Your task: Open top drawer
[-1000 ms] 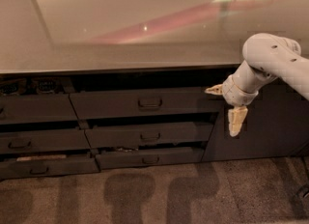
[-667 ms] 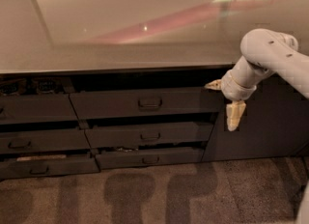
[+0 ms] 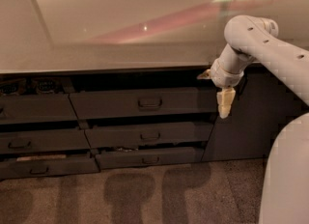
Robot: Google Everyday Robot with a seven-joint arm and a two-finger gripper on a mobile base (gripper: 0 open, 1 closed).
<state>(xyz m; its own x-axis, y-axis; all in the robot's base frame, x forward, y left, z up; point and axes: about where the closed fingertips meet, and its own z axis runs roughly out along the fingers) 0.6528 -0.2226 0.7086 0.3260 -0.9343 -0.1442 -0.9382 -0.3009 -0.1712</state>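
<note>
The top drawer is the wide dark grey front just under the countertop, with a small loop handle at its centre. A dark gap shows above the front. My gripper hangs at the drawer's right end, to the right of the handle and apart from it. It is open: one beige finger points left and the other points down, with nothing between them. The white arm comes in from the right.
Two narrower drawers sit below, each standing out a little. A second column of drawers is on the left, with small items showing above its top one. A dark cabinet door is at the right. Carpet lies below, and the pale countertop above.
The gripper has shifted a little to the left and upward along the right end of the drawer. The drawers look the same.
</note>
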